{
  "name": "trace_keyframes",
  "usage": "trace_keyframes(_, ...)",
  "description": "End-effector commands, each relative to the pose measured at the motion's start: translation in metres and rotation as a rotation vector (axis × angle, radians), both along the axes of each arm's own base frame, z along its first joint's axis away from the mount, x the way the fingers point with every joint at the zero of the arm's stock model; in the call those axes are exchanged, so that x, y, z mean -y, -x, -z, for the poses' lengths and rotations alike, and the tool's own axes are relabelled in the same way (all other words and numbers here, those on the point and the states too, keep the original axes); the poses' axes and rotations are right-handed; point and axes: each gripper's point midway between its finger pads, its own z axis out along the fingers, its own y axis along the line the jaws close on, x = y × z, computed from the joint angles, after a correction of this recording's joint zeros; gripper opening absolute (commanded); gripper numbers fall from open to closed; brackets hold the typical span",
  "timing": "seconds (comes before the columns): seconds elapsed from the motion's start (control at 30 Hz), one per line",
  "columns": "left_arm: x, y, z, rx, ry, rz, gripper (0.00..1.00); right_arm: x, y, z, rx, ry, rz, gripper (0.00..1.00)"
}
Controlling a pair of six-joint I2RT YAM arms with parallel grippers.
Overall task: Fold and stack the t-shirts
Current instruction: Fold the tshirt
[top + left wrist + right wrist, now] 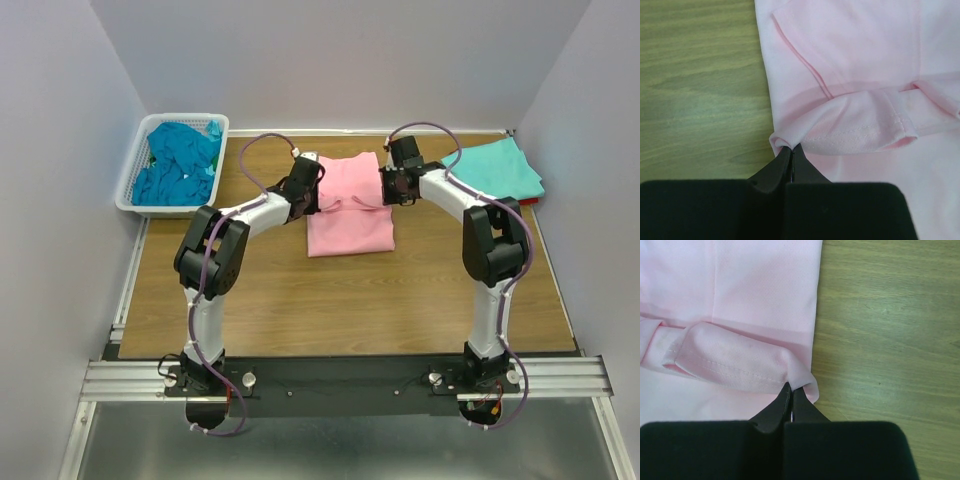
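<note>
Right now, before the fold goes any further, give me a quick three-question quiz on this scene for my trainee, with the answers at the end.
1. True or false: the left gripper and the right gripper are each shut on an edge of the pink t-shirt.
2. Where do the teal-blue t-shirts lie? A: in the white basket at the far left. B: on top of the pink t-shirt. C: hanging from the right gripper.
3. Which colour t-shirt lies folded at the far right of the table?

Key: 1 true. 2 A. 3 the aqua t-shirt.
</note>
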Motion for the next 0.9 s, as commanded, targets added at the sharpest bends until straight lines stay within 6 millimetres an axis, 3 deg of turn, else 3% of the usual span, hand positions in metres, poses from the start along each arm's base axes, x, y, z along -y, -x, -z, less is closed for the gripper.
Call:
trace_keyframes(0.0, -0.011, -0.005, -0.001, 0.038, 0.0, -0.068, 0.0, -0.004, -0.007, 0.009, 0.034, -0.022, -0.03, 0.03)
trace_keyframes(0.2, -0.012, -0.005, -0.001, 0.05, 0.007, -0.077, 0.04, -0.005, -0.009, 0.007, 0.052, -0.026, -0.039, 0.08)
trace_keyframes(0.23, -0.012, -0.005, -0.003, 0.056, 0.009, -0.08, 0.14, -0.006, -0.009, 0.003, 0.058, -0.032, -0.04, 0.17)
trace_keyframes(0.3, -0.014, -0.004, -0.017, 0.079, 0.021, -0.089, 0.24, -0.007, -0.01, -0.009, 0.081, -0.041, -0.043, 0.26)
trace_keyframes(0.33, -0.015, -0.004, -0.022, 0.088, 0.026, -0.099, 0.33, -0.007, -0.01, -0.016, 0.094, -0.045, -0.04, 0.27)
trace_keyframes(0.47, -0.021, 0.008, -0.059, 0.151, 0.054, -0.13, 0.53, -0.007, -0.007, -0.05, 0.155, -0.066, -0.027, 0.32)
trace_keyframes(0.5, -0.023, 0.012, -0.065, 0.16, 0.057, -0.141, 0.62, -0.007, -0.006, -0.055, 0.166, -0.067, -0.024, 0.32)
trace_keyframes(0.6, -0.01, 0.029, -0.081, 0.175, 0.082, -0.113, 0.73, -0.013, 0.005, -0.06, 0.173, -0.083, -0.018, 0.32)
trace_keyframes(0.67, 0.001, 0.04, -0.08, 0.159, 0.089, -0.078, 0.73, -0.022, 0.014, -0.065, 0.191, -0.135, -0.025, 0.32)
trace_keyframes(0.7, 0.018, 0.051, -0.077, 0.14, 0.101, -0.039, 0.71, -0.027, 0.018, -0.064, 0.189, -0.155, -0.038, 0.32)
trace_keyframes(0.73, 0.033, 0.063, -0.066, 0.097, 0.114, 0.003, 0.67, -0.036, 0.023, -0.063, 0.193, -0.184, -0.055, 0.32)
trace_keyframes(0.87, 0.057, 0.084, -0.036, 0.0, 0.138, 0.071, 0.44, -0.054, 0.033, -0.045, 0.151, -0.203, -0.093, 0.31)
